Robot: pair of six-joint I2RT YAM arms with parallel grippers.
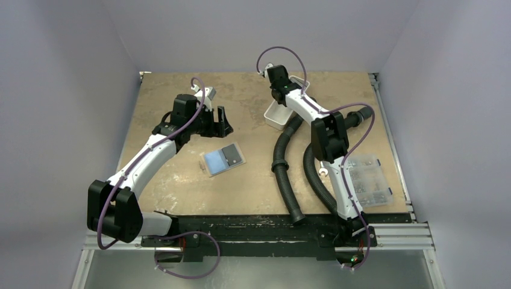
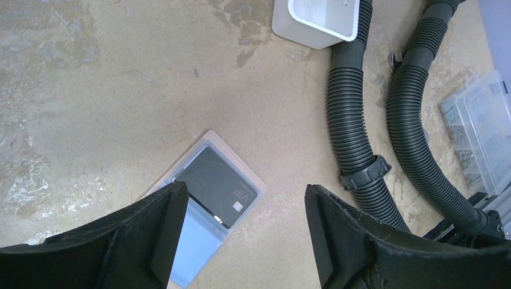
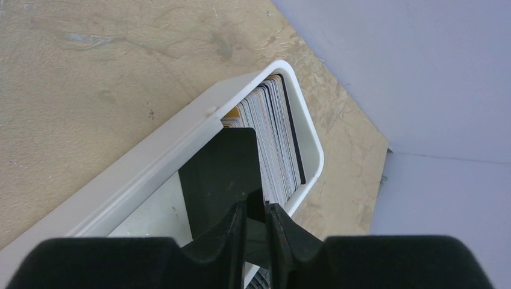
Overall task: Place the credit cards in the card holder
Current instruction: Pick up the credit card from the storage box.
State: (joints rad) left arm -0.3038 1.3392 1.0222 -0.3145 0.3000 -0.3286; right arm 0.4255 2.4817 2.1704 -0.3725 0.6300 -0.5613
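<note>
The card holder [image 1: 223,159] lies open on the table, with a black card [image 2: 217,186] and a light blue card [image 2: 193,241] in its pale pockets [image 2: 232,161]. My left gripper [image 2: 241,235] is open and empty, hovering above the holder and slightly beyond it in the top view [image 1: 220,123]. My right gripper [image 3: 256,211] is down in the far end of the white tray [image 3: 181,129]. It is closing on the edge of another black card [image 3: 214,174] beside a stack of upright cards [image 3: 274,132]. An orange edge [image 3: 232,112] shows in that stack.
Two black corrugated hoses [image 1: 283,162] run from the tray toward the near edge, to the right of the holder [image 2: 352,120]. A clear compartment box [image 1: 367,180] sits at the right. The walls stand close behind the tray.
</note>
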